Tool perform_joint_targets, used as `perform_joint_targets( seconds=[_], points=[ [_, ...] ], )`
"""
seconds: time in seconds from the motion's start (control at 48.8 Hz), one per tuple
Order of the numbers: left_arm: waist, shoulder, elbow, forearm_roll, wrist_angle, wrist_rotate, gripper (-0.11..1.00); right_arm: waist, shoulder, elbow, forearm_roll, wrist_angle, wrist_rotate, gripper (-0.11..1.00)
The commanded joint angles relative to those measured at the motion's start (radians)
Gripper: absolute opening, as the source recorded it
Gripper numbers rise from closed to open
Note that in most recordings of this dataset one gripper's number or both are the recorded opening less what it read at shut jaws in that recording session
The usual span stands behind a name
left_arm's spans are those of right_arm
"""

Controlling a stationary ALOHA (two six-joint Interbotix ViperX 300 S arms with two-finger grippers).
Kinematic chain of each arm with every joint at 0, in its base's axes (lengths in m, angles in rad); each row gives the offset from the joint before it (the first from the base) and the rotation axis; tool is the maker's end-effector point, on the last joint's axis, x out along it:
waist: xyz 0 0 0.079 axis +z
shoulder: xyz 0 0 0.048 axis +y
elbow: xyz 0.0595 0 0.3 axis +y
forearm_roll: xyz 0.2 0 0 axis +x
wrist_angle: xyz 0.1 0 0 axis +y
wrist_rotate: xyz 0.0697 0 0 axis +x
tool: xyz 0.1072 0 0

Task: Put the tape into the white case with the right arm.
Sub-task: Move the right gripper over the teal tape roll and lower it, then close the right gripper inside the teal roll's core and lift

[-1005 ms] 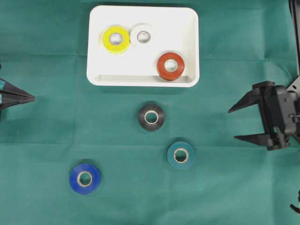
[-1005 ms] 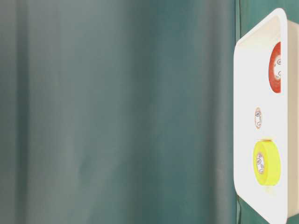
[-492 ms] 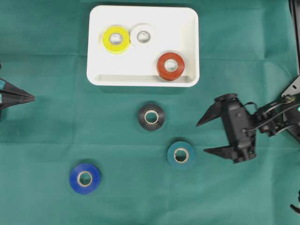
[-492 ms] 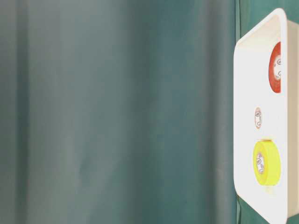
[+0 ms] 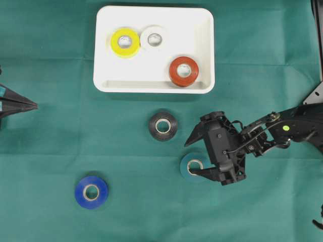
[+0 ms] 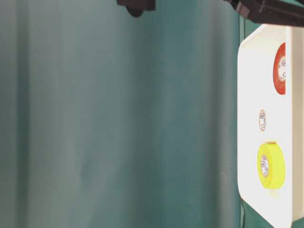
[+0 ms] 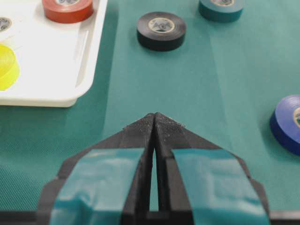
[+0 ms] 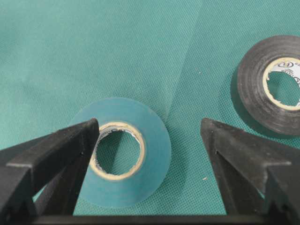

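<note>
Teal tape [image 5: 195, 167] lies flat on the green surface [image 5: 50, 75], below the case [image 5: 204, 50] and well apart from it. Black tape [image 5: 162, 126] sits between the two, nearer the case; blue tape [image 5: 91, 192] lies far off to the teal roll's left. Case already holds yellow [image 5: 124, 42], white [image 5: 154, 38] and red [image 5: 183, 71] rolls.

Right end effector [image 5: 193, 158] spread wide over the teal roll. Wrist view: one finger [image 8: 70, 145] overlaps the roll's rim and core hole, the other [image 8: 234, 145] stands clear of it toward the black roll. So the roll is off-centre in the gap.

Judgement: shift the end effector so both fingers clear the teal roll's outer edge, or deliberately drop one finger into the core and pinch the wall; then descend and close. Keep off the black roll. Aim the drop at the case's free floor left of the red roll.

Left end effector [image 7: 153, 123] pressed together, parked far left of the case.
</note>
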Motion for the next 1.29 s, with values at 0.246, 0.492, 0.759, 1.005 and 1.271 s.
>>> perform_joint_targets(
  seconds=[0.246, 0.492, 0.759, 1.005, 1.271],
  points=[
    [0.0, 0.009, -0.011, -0.002, -0.011, 0.0, 0.0, 0.003, 0.038, -0.052, -0.002, 0.12, 0.008, 0.7],
    [0.0, 0.009, -0.011, -0.002, -0.009, 0.0, 0.0, 0.003, 0.069, -0.087, -0.002, 0.187, 0.009, 0.7],
    [0.0, 0.009, -0.009, -0.002, -0.009, 0.0, 0.0, 0.003, 0.08, -0.095, -0.002, 0.19, 0.009, 0.7],
    [0.0, 0.009, -0.009, -0.002, -0.009, 0.0, 0.0, 0.005, 0.08, -0.109, -0.002, 0.206, 0.006, 0.48],
    [0.0, 0.009, -0.011, -0.002, -0.011, 0.0, 0.0, 0.015, 0.08, -0.114, -0.002, 0.224, 0.006, -0.01]
  ],
)
